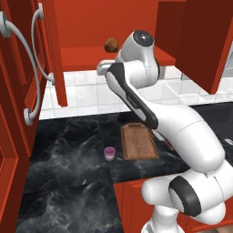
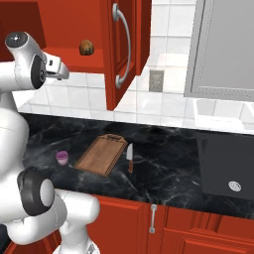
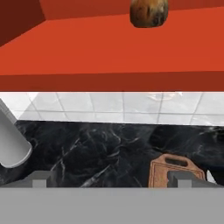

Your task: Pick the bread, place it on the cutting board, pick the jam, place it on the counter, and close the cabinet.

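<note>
The jam (image 1: 109, 153) sits on the counter (image 1: 63, 150), just left of the cutting board (image 1: 139, 142). A knife (image 2: 129, 158) lies right of the board. Up above the board, the bread (image 1: 111, 44) sits on the shelf of the open cabinet (image 1: 113, 27). The gripper (image 3: 112, 177) is open wide and holds nothing, out in front of the shelf and lower than the bread. The bread looks light, small and a bit soft, so it should be squeezed gently around its round middle. There are no words or labels to read.

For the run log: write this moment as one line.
gripper: open, empty, below shelf | bread: in cabinet | jam: on counter | cutting board: bare
</note>
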Tool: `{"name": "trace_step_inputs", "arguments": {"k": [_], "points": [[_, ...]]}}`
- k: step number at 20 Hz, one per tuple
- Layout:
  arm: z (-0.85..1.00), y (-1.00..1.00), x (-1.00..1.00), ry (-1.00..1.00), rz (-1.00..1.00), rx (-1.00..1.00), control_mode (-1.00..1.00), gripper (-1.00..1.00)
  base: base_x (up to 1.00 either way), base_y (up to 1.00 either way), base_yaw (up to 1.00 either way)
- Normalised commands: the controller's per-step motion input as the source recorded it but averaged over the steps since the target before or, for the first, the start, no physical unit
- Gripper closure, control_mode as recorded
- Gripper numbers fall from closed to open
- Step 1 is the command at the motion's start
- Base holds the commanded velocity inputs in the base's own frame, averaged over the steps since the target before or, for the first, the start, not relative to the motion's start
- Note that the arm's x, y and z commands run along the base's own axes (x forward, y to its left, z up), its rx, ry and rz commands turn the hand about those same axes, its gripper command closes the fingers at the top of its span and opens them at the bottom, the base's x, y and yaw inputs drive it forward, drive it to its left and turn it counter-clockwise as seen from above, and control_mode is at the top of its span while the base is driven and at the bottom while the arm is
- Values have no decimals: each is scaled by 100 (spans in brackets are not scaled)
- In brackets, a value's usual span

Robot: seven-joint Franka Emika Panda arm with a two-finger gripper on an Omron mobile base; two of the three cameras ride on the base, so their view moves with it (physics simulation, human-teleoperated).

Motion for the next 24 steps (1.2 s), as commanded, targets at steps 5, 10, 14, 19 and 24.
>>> {"name": "trace_step_inputs", "arguments": {"k": [5,10,14,19,24], "points": [[3,-30,1,-2,0,0,-100,-100,0,0,0],[3,-25,3,-5,0,-1,-100,-100,0,0,0],[0,0,18,-9,0,-5,-100,-100,0,0,0],[0,0,18,-8,0,-3,-100,-100,0,0,0],[10,0,30,-1,0,0,-100,-100,0,0,0]]}}
